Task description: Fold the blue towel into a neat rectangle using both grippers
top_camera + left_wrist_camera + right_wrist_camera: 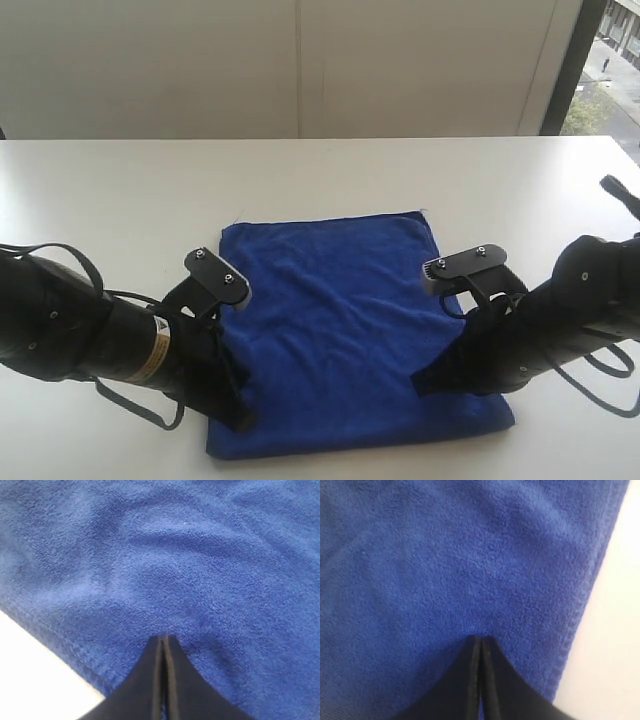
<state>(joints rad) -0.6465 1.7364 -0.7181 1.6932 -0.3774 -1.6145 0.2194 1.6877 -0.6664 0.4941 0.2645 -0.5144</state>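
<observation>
Both the left end effector (164, 637) and the right end effector (479, 638), jaws pressed together and pinching nothing, rest their tips just inside opposite side hems of the blue towel (340, 320), seemingly to flatten it by the counter's (120, 190) near edge.

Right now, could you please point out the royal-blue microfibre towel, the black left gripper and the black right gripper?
Royal-blue microfibre towel (340, 320), exterior view, middle of the cloth.
Black left gripper (163, 637), left wrist view, shut fingertips.
Black right gripper (480, 638), right wrist view, shut fingertips.
</observation>
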